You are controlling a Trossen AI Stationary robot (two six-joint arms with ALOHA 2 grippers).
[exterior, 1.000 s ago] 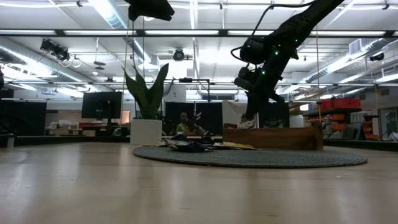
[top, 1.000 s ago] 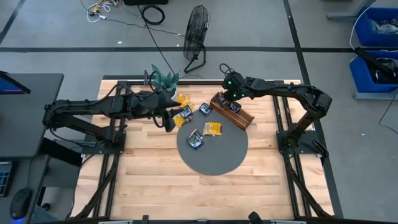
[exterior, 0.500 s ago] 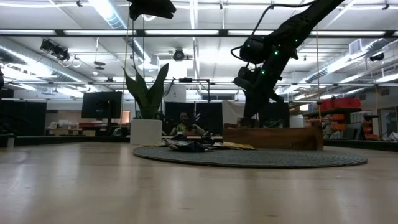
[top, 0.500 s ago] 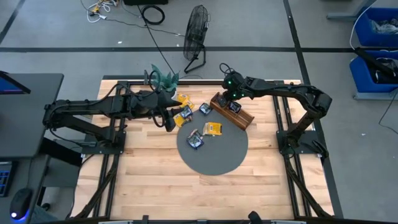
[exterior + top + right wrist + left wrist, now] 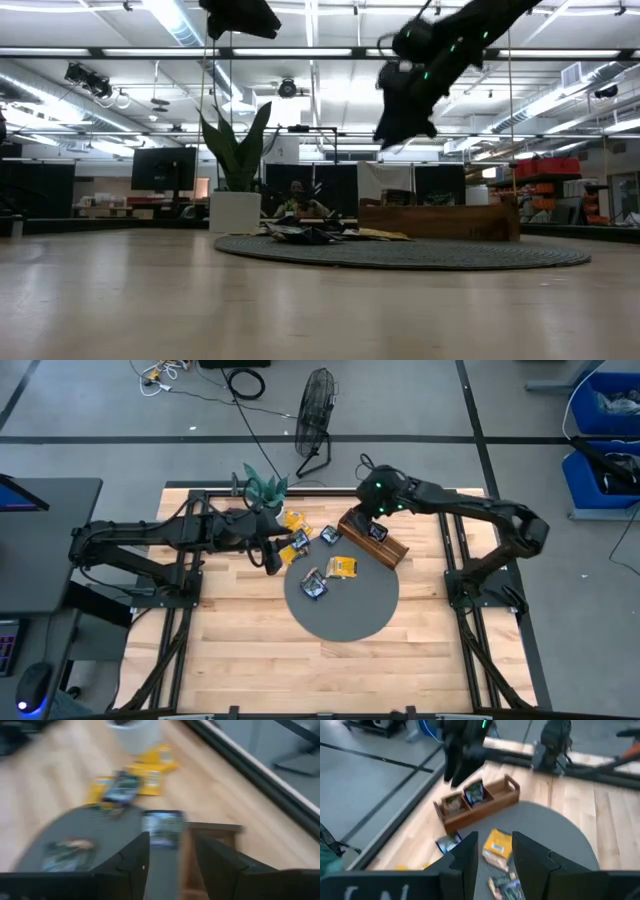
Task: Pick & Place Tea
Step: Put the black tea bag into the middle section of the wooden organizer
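The tea packets (image 5: 343, 567) on the round mat (image 5: 345, 615) and the bare tabletop beyond look light, thin, slippery and best pinched at an edge, while the left gripper (image 5: 272, 556) and right gripper (image 5: 371, 506) both hang part-open and empty near the table's far edge, the right one above the wooden tray (image 5: 390, 549).

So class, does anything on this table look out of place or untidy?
Yes. Several flat yellow and dark tea packets lie scattered at odd angles, some on bare wood beside the round grey mat, while only two sit in the long brown wooden tray.
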